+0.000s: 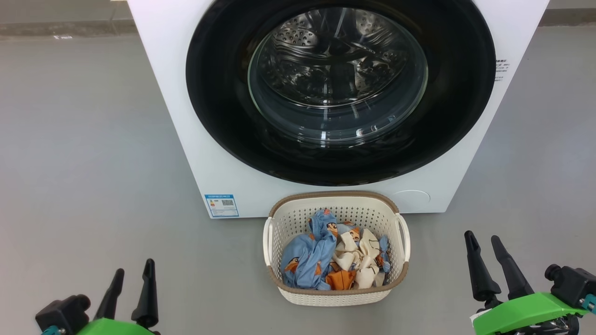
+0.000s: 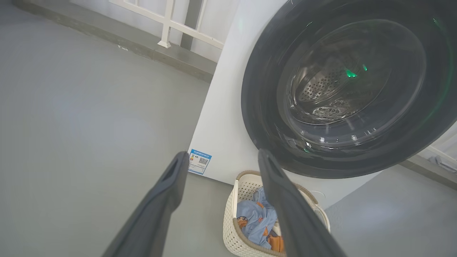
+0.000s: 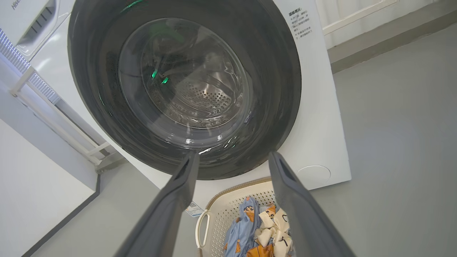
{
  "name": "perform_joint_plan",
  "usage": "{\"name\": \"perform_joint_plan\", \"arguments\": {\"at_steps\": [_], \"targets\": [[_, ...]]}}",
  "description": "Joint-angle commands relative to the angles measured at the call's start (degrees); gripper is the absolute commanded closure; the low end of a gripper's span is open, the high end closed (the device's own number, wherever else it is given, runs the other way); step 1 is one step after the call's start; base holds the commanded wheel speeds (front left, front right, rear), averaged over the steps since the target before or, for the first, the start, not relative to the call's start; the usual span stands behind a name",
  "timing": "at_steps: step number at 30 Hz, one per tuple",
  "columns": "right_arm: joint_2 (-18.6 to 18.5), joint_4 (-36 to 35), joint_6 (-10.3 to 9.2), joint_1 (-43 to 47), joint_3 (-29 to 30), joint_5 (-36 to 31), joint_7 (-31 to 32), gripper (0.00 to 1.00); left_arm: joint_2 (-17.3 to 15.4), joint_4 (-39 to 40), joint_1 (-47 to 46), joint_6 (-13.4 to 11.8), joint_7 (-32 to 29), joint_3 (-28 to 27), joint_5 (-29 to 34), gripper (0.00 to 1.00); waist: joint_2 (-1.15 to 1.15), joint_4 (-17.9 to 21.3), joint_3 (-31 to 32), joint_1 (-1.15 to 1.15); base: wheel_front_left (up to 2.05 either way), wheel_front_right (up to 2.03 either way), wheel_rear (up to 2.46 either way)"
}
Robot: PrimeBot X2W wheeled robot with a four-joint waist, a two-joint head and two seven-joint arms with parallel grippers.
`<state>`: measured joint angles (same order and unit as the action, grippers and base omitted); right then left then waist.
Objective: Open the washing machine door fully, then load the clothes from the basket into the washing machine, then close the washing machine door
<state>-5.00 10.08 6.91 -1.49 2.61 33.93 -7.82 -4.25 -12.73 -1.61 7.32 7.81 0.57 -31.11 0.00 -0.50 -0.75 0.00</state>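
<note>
The washing machine door (image 1: pixel 337 77) is shut behind the basket (image 1: pixel 335 294) of clothes (image 1: pixel 321 260), my left gripper (image 1: pixel 135 266) and right gripper (image 1: pixel 481 235) are spread wide holding nothing, and my left wrist view adds a white rail (image 2: pixel 167 23) far back.

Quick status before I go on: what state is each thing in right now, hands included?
washing machine door: shut, flat against the front.
washing machine: upright on the floor.
basket: upright on the floor, before the machine.
clothes: heaped in the basket.
left hand: open, empty.
right hand: open, empty.
</note>
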Motion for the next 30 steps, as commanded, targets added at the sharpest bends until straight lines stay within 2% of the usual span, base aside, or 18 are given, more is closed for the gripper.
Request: {"name": "perform_joint_plan", "arguments": {"at_steps": [1, 30], "targets": [[-0.71, -1.34, 0.41, -2.74, -1.18, -1.94, -0.92, 0.0, -1.32, 1.65, -2.33, -0.03, 0.89, -1.5, 2.32, 0.0, 0.0, -0.01, -0.05, 0.01, 0.0, 0.0, 0.0], [-2.16, 1.82, 0.54, -2.31, -1.84, -20.77, -5.61, 0.0, -2.23, 1.0, -1.72, -0.14, 5.61, -2.27, 22.78, 0.0, 0.0, 0.48, -0.23, 0.0, 0.0, 0.0, 0.0]]}}
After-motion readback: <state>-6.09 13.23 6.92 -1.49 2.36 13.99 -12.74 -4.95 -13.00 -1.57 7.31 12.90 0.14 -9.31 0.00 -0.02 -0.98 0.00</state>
